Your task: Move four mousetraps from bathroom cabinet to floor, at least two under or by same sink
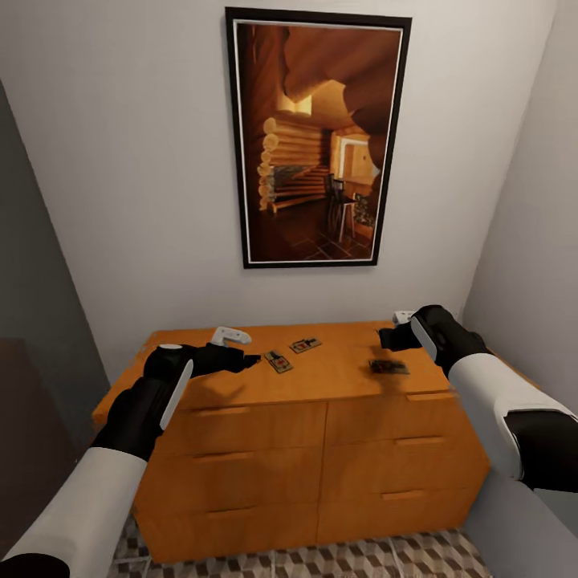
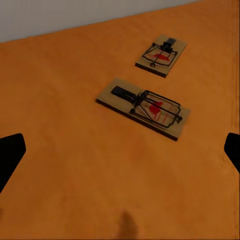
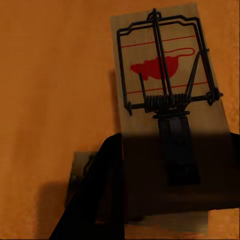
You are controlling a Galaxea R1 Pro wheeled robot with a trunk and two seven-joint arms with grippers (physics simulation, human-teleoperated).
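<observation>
I saw three mousetraps on the cabinet (image 1: pixel 321 385) top: two (image 1: pixel 278 361) (image 1: pixel 305 345) near its middle, just right of my left claw (image 1: pixel 250 360), spread wide, and one (image 1: pixel 388 367) below my right claw (image 1: pixel 384 337), whose opening I couldn't tell.

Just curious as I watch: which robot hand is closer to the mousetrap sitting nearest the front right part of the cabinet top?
Right. The right gripper hovers just behind that mousetrap; the left gripper is farther off, beside another mousetrap.
</observation>
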